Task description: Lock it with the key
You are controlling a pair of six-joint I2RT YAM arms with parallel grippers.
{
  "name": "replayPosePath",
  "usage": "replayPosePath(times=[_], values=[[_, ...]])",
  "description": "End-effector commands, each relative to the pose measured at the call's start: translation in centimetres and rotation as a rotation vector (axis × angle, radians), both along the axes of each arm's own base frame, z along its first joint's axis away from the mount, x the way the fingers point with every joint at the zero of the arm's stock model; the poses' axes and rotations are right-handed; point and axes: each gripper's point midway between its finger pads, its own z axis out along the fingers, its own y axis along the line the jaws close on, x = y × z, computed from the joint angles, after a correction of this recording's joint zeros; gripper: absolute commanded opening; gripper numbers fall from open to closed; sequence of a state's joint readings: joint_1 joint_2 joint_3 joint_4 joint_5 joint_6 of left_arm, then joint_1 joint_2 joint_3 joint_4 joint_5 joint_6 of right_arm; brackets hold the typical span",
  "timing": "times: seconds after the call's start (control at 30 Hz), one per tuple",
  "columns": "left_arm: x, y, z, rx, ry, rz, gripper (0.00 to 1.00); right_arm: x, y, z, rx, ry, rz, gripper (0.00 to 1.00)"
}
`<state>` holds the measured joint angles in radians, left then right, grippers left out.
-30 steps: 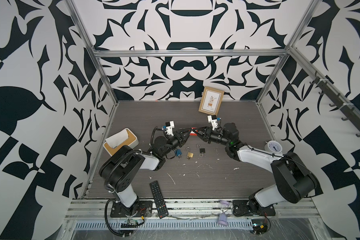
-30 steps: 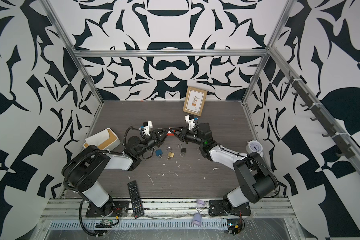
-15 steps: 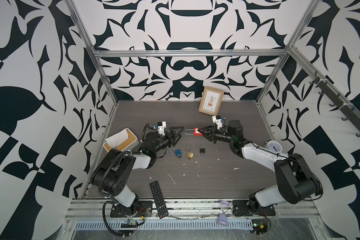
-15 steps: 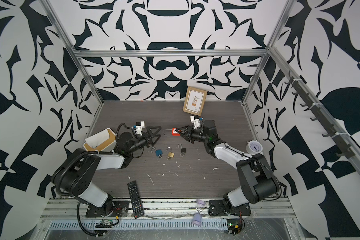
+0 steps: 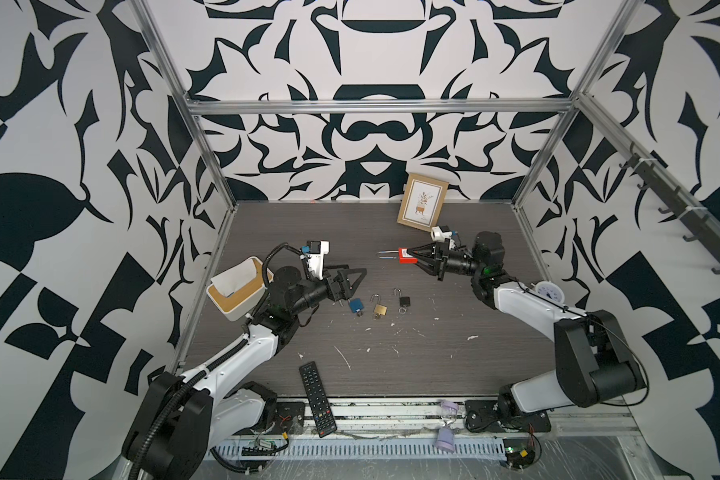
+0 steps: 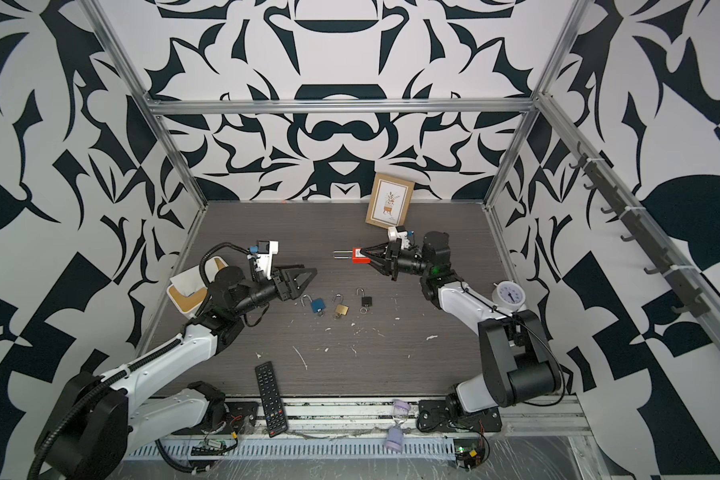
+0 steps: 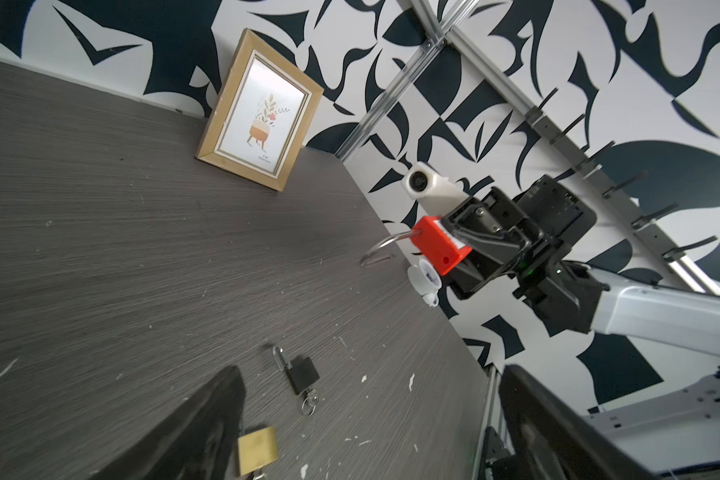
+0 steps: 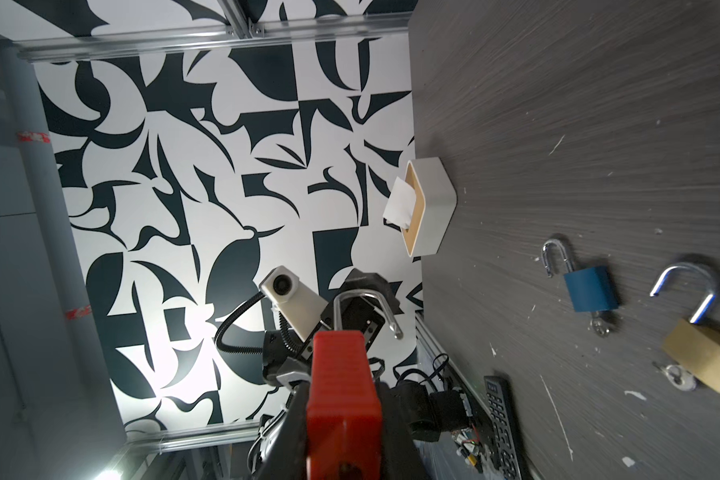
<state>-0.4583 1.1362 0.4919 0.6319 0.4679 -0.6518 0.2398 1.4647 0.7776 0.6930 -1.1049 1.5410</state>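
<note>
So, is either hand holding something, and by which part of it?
The right hand holds the red padlock by its body; the shackle sticks out free. The left hand is open and holds nothing.

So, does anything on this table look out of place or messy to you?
Yes. White flecks are scattered over the dark table, like scraps or chipped paint. The remote lies askew, its near end hanging over the front edge. A purple hourglass sits off the table, on the front rail.
</note>
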Motion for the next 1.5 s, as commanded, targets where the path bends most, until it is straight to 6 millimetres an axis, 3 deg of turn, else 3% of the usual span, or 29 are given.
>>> replayPosePath(times=[0.0, 0.2, 0.47, 0.87, 0.93, 1.1, 1.17, 1.27, 1.47], values=[[-1.3, -1.0, 0.0, 0.018, -0.101, -0.102, 0.99, -2.4, 0.3, 4.5, 0.044, -0.136, 0.127, 0.0], [-2.9, -3.2, 0.5, -0.016, -0.067, -0.233, 0.9, -3.7, 0.3, 3.8, 0.036, -0.138, 0.179, 0.0], [-4.9, -4.9, 2.1, -0.036, -0.106, -0.289, 0.87, -3.9, 0.5, 2.4, 0.029, -0.114, 0.205, 0.0], [-2.7, -5.2, 2.1, 0.003, -0.121, -0.22, 0.86, -5.0, 0.3, 1.2, -0.028, -0.096, 0.203, 0.0], [-2.5, -5.5, 2.5, -0.004, -0.115, -0.23, 0.81, -5.1, 0.3, 1.3, -0.028, -0.099, 0.203, 0.0], [-2.5, -5.9, 3.1, -0.03, -0.121, -0.251, 0.79, -5.4, 0.4, 1.5, -0.028, -0.1, 0.208, 0.0], [-2.1, -6.2, 2.0, -0.018, -0.091, -0.255, 0.79, -5.5, 0.5, 1.6, -0.027, -0.107, 0.21, 0.0], [-2.2, -6.4, 1.9, -0.028, -0.08, -0.268, 0.77, -5.3, 0.6, 1.6, -0.029, -0.11, 0.207, 0.0], [-2.7, -7.1, 2.2, -0.057, -0.07, -0.305, 0.68, -4.6, 0.8, 1.5, -0.028, -0.119, 0.202, 0.0]])
